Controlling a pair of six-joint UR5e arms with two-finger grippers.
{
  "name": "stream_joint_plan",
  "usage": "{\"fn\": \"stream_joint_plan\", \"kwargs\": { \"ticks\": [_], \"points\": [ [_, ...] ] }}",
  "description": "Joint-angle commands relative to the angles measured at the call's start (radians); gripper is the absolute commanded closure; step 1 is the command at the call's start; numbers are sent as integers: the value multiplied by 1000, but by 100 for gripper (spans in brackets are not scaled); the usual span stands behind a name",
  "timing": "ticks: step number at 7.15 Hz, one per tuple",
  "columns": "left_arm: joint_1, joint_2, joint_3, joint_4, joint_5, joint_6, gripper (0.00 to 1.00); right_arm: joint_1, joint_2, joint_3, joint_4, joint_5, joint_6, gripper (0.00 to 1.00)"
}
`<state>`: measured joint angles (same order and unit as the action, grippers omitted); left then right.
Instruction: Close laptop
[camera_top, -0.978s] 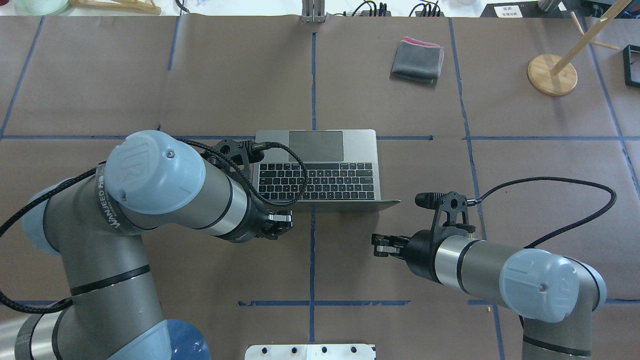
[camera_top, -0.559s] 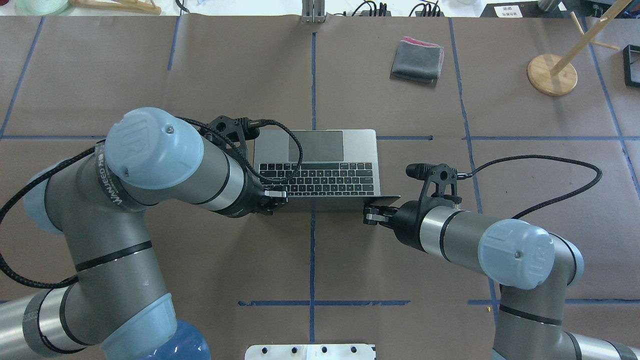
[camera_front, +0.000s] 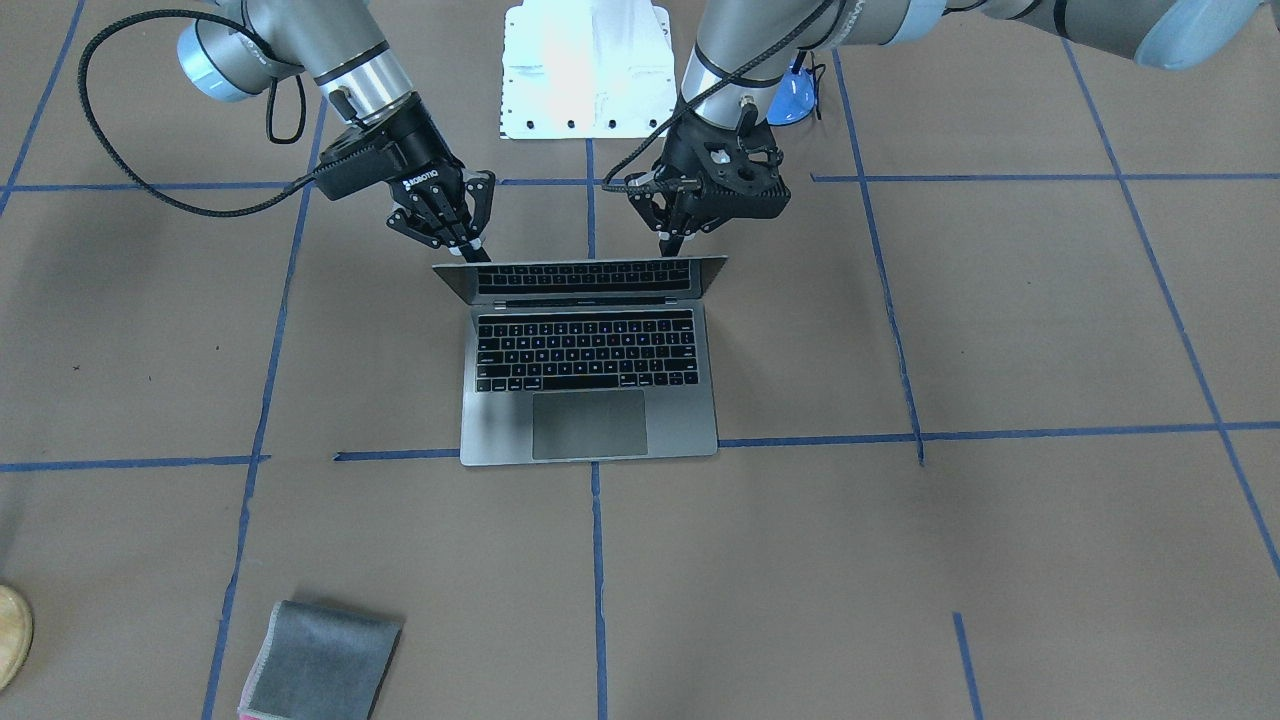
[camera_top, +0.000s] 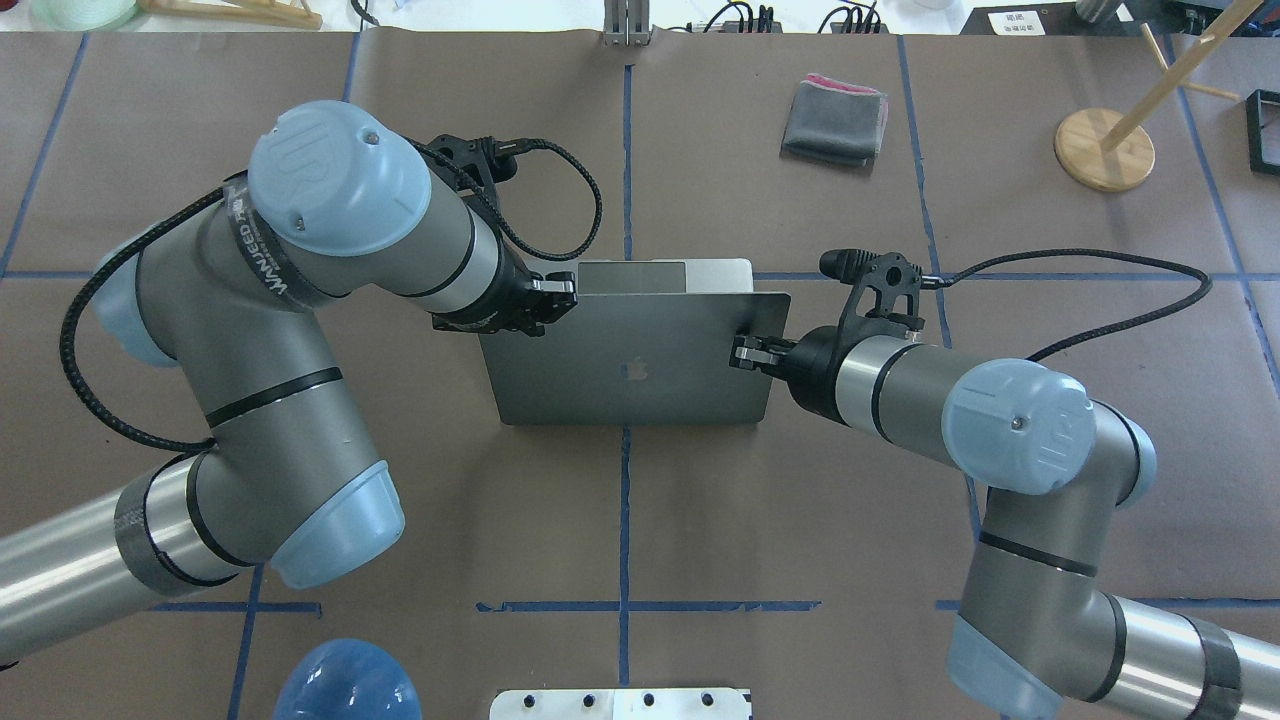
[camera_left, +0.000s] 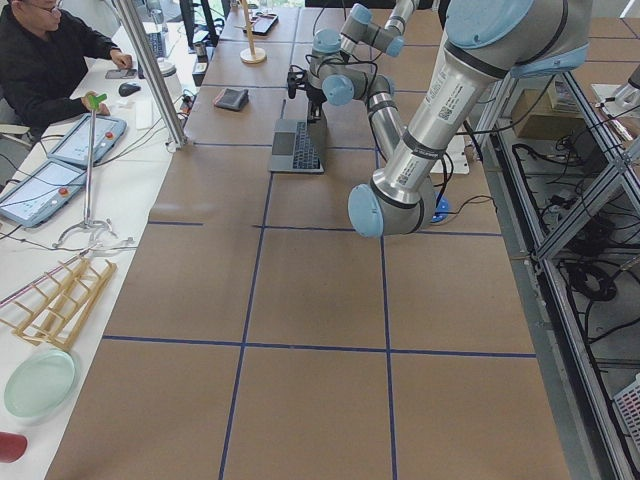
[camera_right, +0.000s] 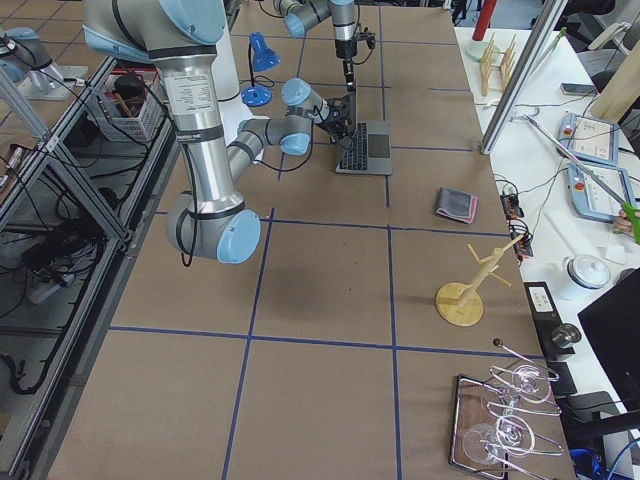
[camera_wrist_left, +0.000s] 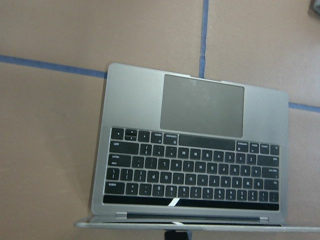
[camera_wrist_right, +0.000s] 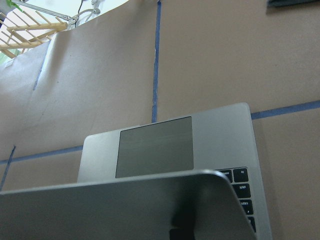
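Slim space-grey metal laptop (camera_top: 630, 345) sits half-shut just beyond both fingertips. My left gripper (camera_front: 668, 245) and right gripper (camera_front: 469, 247), fingers together, touch its lid's back; I'd push evenly and slowly down.

The laptop (camera_top: 630, 370) lies near the middle of the table (camera_top: 800, 520), with its lid leaning over the keyboard. The left gripper (camera_top: 557, 292) is at the lid's left corner and the right gripper (camera_top: 745, 352) at its right edge (both on the robot's side). The folded cloth (camera_top: 835, 120) lies well beyond the laptop, to the right. The wooden stand (camera_top: 1103, 150) is further right.
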<state>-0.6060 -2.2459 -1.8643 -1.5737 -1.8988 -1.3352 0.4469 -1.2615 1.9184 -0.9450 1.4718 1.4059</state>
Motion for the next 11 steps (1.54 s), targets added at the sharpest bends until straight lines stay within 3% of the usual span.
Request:
{"fn": "stream_joint_plan", "kwargs": {
  "ticks": [1,4,7,11],
  "points": [
    [-14,-12,66,-52,0,4,100,47,104,-137,-6,8,-1,100],
    [-14,-53,161,-77,0,2,100,108,129,-193,-5,65,-8,100],
    [-50,-72,368,-264,0,37,100,121,131,-200,-6,91,-10,100],
    [-50,-121,476,-310,0,39,100,154,217,-350,-5,130,-24,100]
  ]
}}
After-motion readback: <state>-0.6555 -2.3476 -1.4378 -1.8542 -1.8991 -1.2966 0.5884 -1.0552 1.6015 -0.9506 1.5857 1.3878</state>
